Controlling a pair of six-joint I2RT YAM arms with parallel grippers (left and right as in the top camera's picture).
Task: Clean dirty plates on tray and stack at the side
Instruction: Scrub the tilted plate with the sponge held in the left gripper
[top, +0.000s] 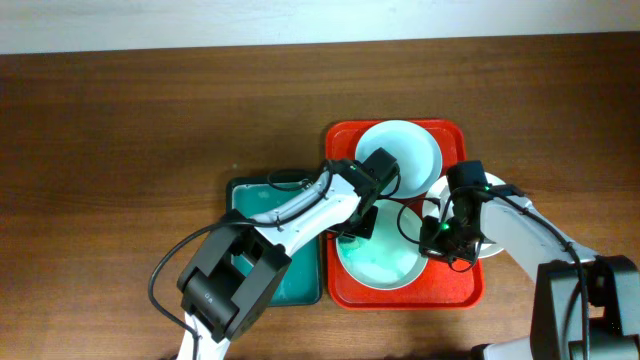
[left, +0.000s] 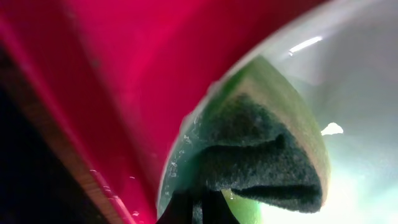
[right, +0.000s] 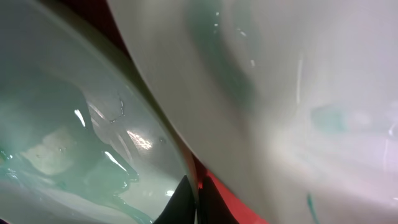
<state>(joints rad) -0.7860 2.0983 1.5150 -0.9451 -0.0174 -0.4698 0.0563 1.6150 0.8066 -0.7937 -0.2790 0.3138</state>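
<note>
Three plates lie on the red tray (top: 345, 140). The far plate (top: 405, 145) looks clean. The right plate (top: 500, 238) is mostly hidden under my right arm. The front plate (top: 385, 268) has teal smears. My left gripper (top: 360, 222) is shut on a green-and-yellow sponge (left: 261, 155) pressed on the front plate's left inner side (left: 360, 155). My right gripper (top: 437, 240) is shut on the front plate's right rim (right: 186, 168). In the right wrist view its fingers (right: 196, 202) pinch that rim, with the smeared plate (right: 68, 143) on the left and the right plate (right: 298, 93) close by.
A dark teal basin (top: 300, 285) stands right against the tray's left side, partly under my left arm. Red tray floor shows beside the plate in the left wrist view (left: 124, 74) and the right wrist view (right: 233, 202). Brown wooden table (top: 120, 150) surrounds everything.
</note>
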